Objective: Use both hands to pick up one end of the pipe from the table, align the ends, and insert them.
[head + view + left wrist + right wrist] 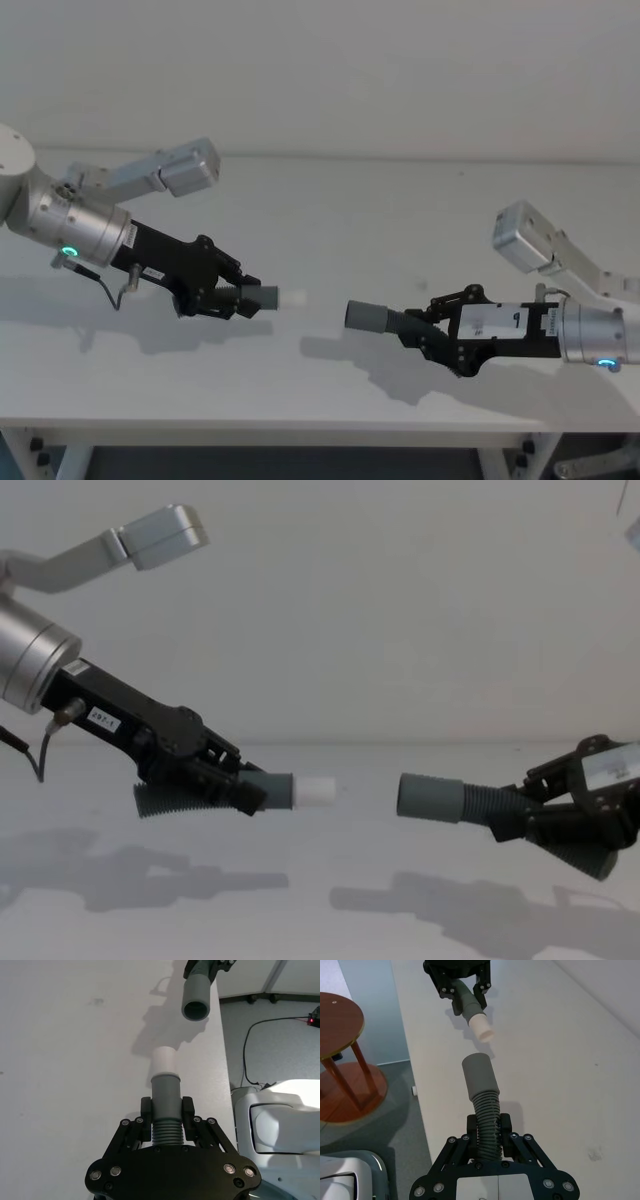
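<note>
the left gripper [235, 298] reaches in from the robot's left above the table [330, 220], its two fingers clamped on the rear of the spigot piece's smooth grey cuff, where it meets the ribbed part. the white spigot [292, 298] juts out past the fingertips and points toward the robot's right. in the chest view the ribbed tail of this piece [170, 800] hangs out below and behind the gripper. the right gripper [420, 325] comes in from the robot's right, closed tight on the ribbed body of the plain-cuff piece [482, 1090], with the wide grey cuff [368, 316] sticking out ahead of it and its open mouth [196, 1002] turned toward the spigot. both pieces are held up off the table, and their shadows lie on the white surface beneath them. the two ends face each other across a clear gap, apart and not touching; in the head view the cuff sits slightly lower than the spigot, and in the left wrist view its mouth lies a little off the spigot's line.
</note>
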